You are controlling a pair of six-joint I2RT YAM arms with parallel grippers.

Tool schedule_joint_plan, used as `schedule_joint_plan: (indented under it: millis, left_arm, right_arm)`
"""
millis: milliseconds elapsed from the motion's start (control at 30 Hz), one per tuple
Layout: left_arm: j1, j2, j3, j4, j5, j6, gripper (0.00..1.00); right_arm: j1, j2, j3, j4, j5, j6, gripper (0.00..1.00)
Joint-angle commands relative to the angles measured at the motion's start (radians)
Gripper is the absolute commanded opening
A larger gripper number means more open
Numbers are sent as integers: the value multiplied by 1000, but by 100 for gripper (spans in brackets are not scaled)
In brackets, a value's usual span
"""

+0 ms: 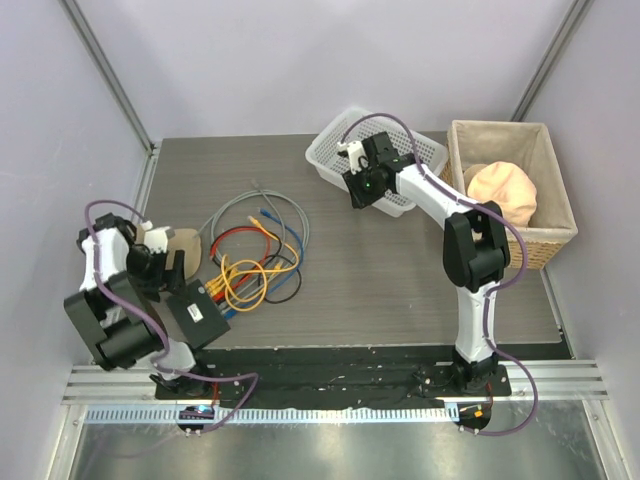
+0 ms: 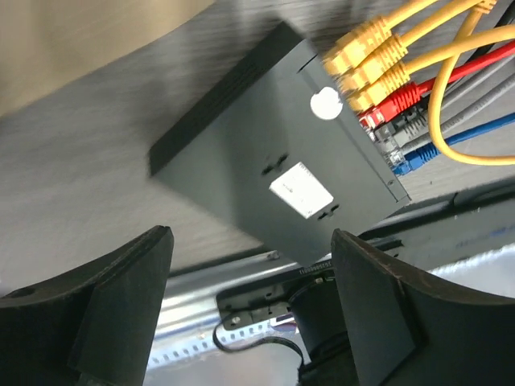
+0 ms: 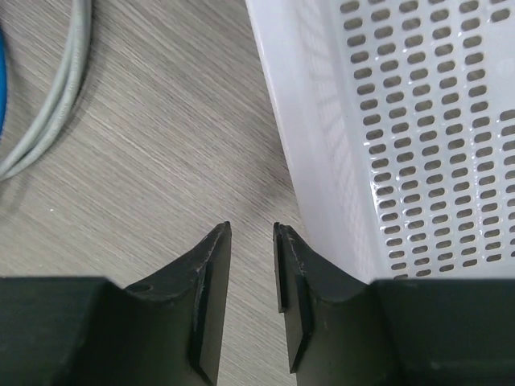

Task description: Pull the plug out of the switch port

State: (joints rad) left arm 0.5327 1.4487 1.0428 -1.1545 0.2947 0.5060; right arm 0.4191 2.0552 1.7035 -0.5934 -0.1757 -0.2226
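The switch [image 1: 197, 312] is a flat matte-black box at the table's near left, with a white label on top [image 2: 299, 190]. Several plugs sit in its ports along one narrow edge: yellow plugs [image 2: 366, 56], a red plug [image 2: 396, 98], then grey and blue ones. Their cables [image 1: 250, 262] coil toward the table's middle. My left gripper [image 1: 176, 274] hovers just over the switch's far end, jaws wide open and empty [image 2: 251, 237]. My right gripper [image 1: 358, 190] is far off at the white mesh basket, empty, its jaws only a narrow gap apart [image 3: 250, 229].
The white mesh basket [image 1: 420, 150] stands at the back, its wall right beside my right fingers [image 3: 322, 161]. A wicker basket [image 1: 553, 190] with a peach bundle is at the right. A tan pad [image 1: 186, 244] lies by my left wrist. A grey cable [image 3: 56, 96] curves nearby.
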Motion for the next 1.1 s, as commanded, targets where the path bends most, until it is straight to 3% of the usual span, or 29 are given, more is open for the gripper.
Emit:
schedule_joint_plan:
  millis: [0,167,400,733,1067]
  left_arm:
    - [-62,108,-26,34,77,80,83]
    - [-103,173,-89,145,9,81,82]
    - [-122,191,-141,165,-22,81,82]
    - [-123,19,-178,82,-54,175,88]
    - [-126,185,-90,82,67,115,88]
  right_arm:
    - [12,-70,62,-14,-83,-21,39]
    - [21,-84,76,-131,-97,-49,46]
    - [33,-138,1,-137,-110,-41,53]
    - [38,-182,-34,-135,-117,-55,57]
    - [41,-211,-93,-137,-142,-49,60]
